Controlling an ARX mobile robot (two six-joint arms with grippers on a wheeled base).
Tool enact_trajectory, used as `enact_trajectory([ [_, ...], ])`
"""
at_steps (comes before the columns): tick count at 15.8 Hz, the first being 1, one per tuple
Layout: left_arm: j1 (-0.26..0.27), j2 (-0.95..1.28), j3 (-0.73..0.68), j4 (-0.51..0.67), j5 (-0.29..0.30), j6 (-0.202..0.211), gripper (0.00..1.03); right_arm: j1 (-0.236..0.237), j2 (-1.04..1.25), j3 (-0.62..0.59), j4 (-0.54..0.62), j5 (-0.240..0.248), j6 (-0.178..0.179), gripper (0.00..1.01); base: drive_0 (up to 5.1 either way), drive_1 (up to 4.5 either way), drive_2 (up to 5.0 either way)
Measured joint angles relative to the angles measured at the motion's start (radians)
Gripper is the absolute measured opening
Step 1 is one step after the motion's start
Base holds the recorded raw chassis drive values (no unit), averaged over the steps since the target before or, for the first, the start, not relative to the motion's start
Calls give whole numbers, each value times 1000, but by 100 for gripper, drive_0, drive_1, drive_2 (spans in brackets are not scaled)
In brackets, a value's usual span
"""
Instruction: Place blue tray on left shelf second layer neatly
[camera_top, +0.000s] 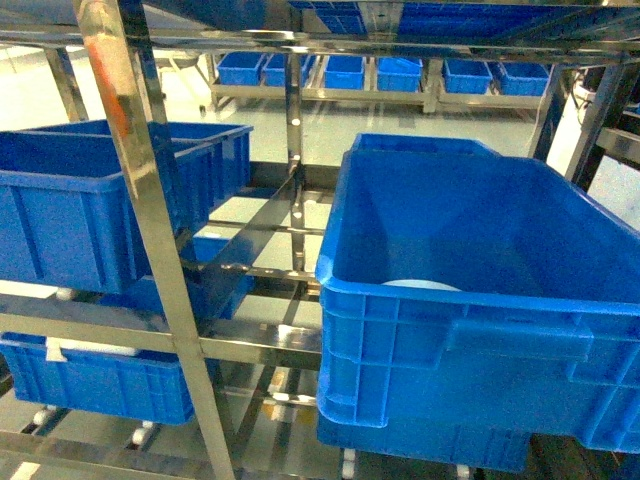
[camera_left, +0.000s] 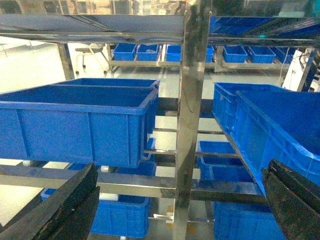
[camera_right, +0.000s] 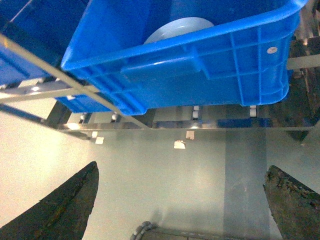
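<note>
Neither arm appears in the head view. Each wrist camera shows only the two dark fingertips of its own pincer at the bottom corners of the picture.

The left pincer (camera_left: 180, 210) is level and faces the shiny stainless-steel rack with smooth uprights (camera_left: 192, 115). Its fingers (camera_left: 65, 207) are spread wide, with nothing between them and nothing touching them.

The right pincer (camera_right: 180, 200) is tilted, looking across a pale glossy floor (camera_right: 165, 175) toward the underside of a deep bright-blue ribbed plastic crate (camera_right: 210, 65). Its fingers (camera_right: 67, 205) are also spread wide and hold nothing.

A pale, rounded, light-blue rim (camera_right: 175, 29) peeks above the near wall of that crate, and shows as a whitish sliver (camera_top: 422, 285) in the head view. Most of it is hidden, so it cannot be confirmed as the tray.

More blue crates (camera_top: 90, 200) sit on the rack's left tiers. Small blue bins (camera_top: 380, 72) line a farther rack behind.
</note>
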Motion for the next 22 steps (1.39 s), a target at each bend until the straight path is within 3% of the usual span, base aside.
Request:
enact_trajectory([
  [2,0,0,0,0,-1,0,98,6,-53,13,15,-6,-37,98,0,0,0],
  [3,0,0,0,0,-1,0,98,7,-67,-22,121,35,-59,95,0,0,0],
  [5,0,0,0,0,-3,0,98,-13,-211,-215,500,241,-213,75,0,0,0],
  [6,0,0,0,0,0,0,98,-15,-240,-250,592,275,-259,66,0,0,0],
  [12,0,0,0,1,0,0,98,-13,-269,-261,642,277,-308,44,0,0,0],
  [15,0,0,0,1,0,0,98,-13,-325,-301,607,278,-327,7,0,0,0],
  [16,0,0,0,1,0,0,98,-13,-346,-307,597,278,-333,2,0,0,0],
  [21,0,0,0,1,0,0,98,-13,-441,-349,562,278,-334,2,0,0,0],
  [22,0,0,0,1,0,0,98,-13,-517,-348,445,278,-333,2,0,0,0],
])
